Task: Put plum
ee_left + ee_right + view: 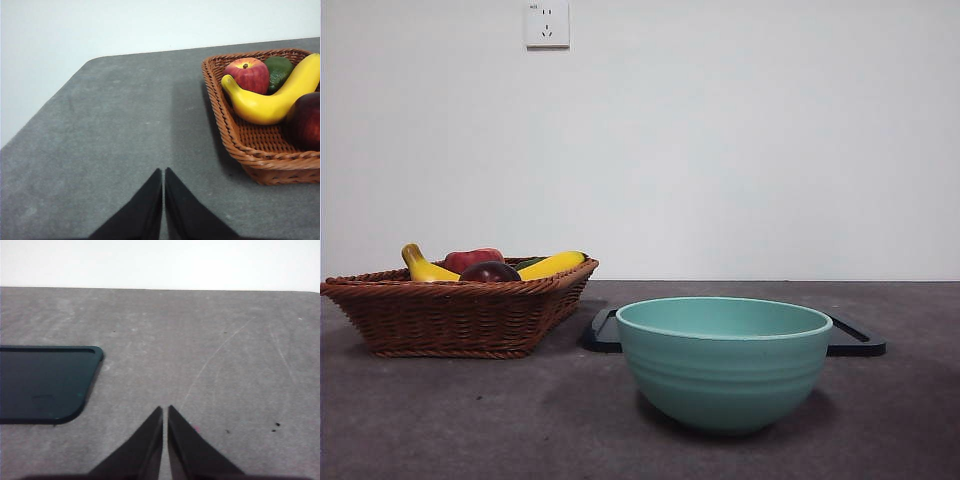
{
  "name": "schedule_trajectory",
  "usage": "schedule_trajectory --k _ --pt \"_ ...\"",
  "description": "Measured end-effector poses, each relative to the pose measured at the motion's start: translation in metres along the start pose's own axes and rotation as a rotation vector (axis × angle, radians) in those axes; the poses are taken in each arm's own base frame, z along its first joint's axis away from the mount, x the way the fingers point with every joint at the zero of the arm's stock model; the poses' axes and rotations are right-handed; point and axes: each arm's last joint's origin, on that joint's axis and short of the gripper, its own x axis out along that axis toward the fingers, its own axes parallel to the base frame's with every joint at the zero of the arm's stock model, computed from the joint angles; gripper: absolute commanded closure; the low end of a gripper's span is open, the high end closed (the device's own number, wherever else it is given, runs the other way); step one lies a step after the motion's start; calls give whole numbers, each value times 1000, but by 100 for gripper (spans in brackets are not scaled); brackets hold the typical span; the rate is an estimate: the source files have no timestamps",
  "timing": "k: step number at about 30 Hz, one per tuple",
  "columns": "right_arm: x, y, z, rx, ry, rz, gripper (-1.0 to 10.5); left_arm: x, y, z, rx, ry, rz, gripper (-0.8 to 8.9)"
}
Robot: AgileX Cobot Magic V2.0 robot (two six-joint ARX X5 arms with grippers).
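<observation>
A grey counter [440,420] carries everything, with a white wall behind it and a white wall socket [547,24] high up on that wall. Nearest and largest in the front view is a teal bowl [724,362] with faint ribs around its side; only the far wall of its inside can be seen from this low angle. Just behind the bowl lies a flat black tray [855,340], its ends showing on either side of the bowl. Off to the side stands a brown wicker basket [450,310], close to one end of the tray.

The basket holds the fruit. A yellow banana [272,97] curves across its middle, and the front view shows a second banana end [423,266] at the far side of the basket. A red apple [247,74] sits against the banana, with a dark green avocado-like fruit [278,71] beside it. The plum [306,120], dark maroon and glossy, rests in the basket on the banana's other side, half cut off by the edge of the left wrist view.

The left gripper [163,172] hangs over bare counter beside the basket, jaws pressed together and holding nothing. The right gripper [165,410] hangs over bare counter near the tray's corner, jaws likewise closed and empty.
</observation>
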Motion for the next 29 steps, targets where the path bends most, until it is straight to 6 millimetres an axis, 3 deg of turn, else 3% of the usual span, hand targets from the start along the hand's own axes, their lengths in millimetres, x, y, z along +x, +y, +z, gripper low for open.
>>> schedule_trajectory --k 17,21,29 --pt "-1 2 3 196 4 53 942 0 0 0 -420 5 1 805" --pt "-8 2 21 219 -46 61 942 -5 0 6 -482 48 -1 805" --pt "-31 4 66 228 -84 68 942 -22 4 46 -508 52 -31 805"
